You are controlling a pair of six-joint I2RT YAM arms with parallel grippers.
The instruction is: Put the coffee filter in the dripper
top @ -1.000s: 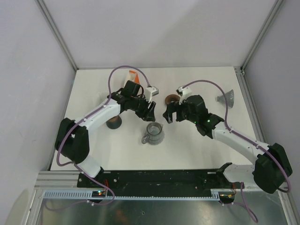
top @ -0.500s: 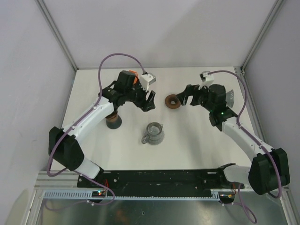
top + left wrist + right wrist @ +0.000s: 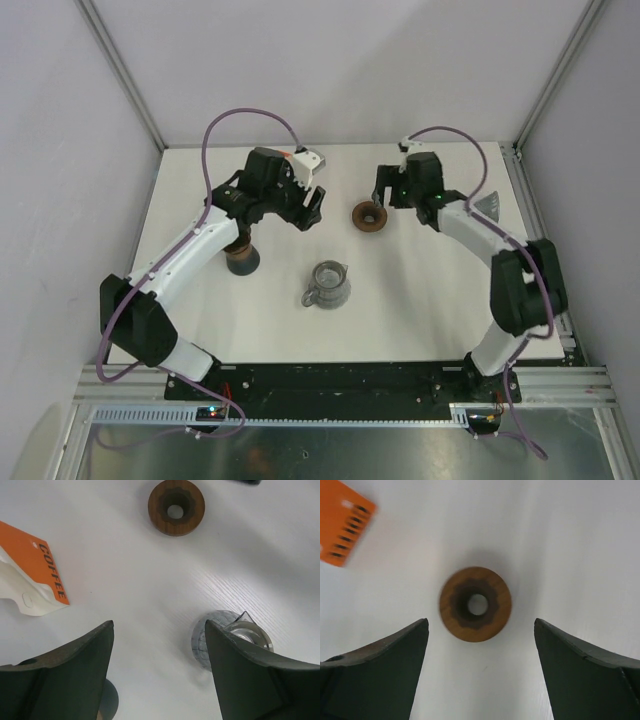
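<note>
The left gripper (image 3: 159,630) hangs over a white table (image 3: 125,580), its two dark fingers (image 3: 75,665) spread wide with nothing between them. A wooden ring (image 3: 176,507) with a hole in its middle lies at the top. An orange and white packet (image 3: 31,575) printed "COFFEE" lies flat at the left. A glass jug (image 3: 220,632) stands just beside the right finger, partly hidden by it. A dark round thing (image 3: 108,701) peeks out below the left finger.

The ring (image 3: 497,605) was brown with a darker scalloped centre, the packet (image 3: 42,572) orange and white with black lettering, the tabletop (image 3: 115,570) plain white, the jug (image 3: 210,640) clear with grey lines.
</note>
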